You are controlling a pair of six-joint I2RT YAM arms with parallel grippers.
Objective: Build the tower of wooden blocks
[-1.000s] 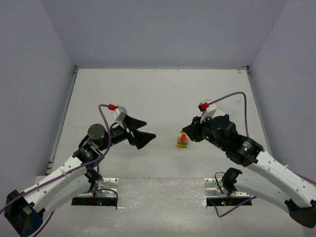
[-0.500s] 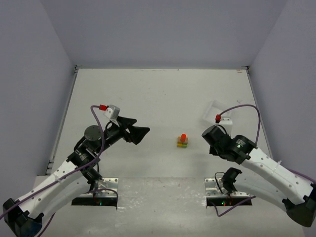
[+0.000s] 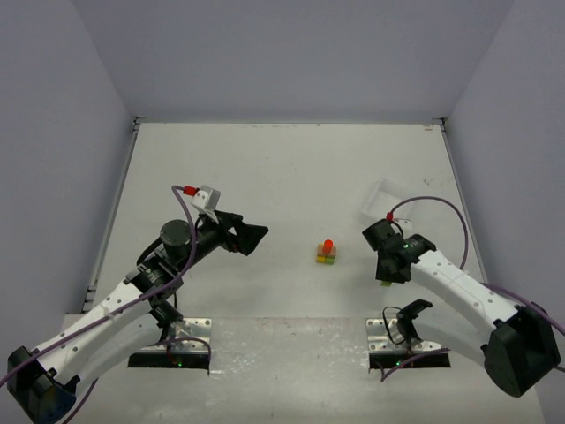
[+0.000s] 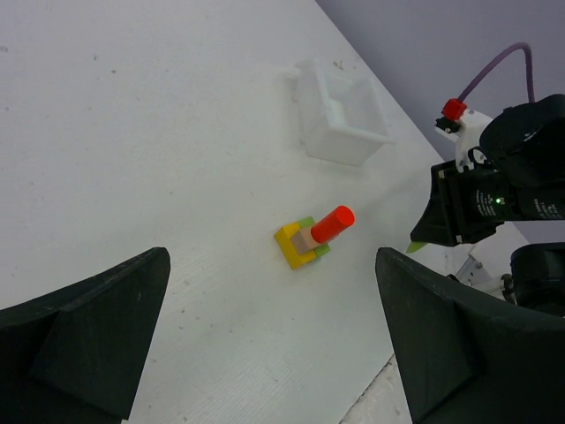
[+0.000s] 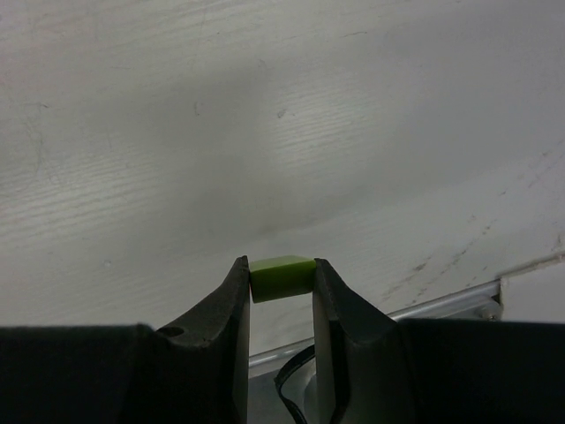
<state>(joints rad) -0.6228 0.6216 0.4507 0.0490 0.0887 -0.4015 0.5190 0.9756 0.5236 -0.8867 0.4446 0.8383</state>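
Observation:
The tower (image 3: 327, 253) stands mid-table: a yellow block (image 4: 289, 242) and a lime green block at the base, a tan block above, and a red-orange cylinder (image 4: 332, 223) on top. My right gripper (image 3: 386, 276) is to the right of the tower and apart from it. It points down and is shut on a lime green block (image 5: 282, 277); the block's tip shows in the left wrist view (image 4: 415, 247). My left gripper (image 3: 253, 237) is open and empty to the left of the tower, which shows beyond its wide-spread fingers (image 4: 97, 327).
A white square tray (image 3: 389, 200) sits behind the right gripper, also seen in the left wrist view (image 4: 341, 111). The metal arm mounts (image 3: 397, 340) run along the near table edge. Grey walls enclose the table on three sides.
My right gripper has drawn back from the tower towards the near right and turned to point down, uncovering the tray. My left gripper has pulled back a little to the left.

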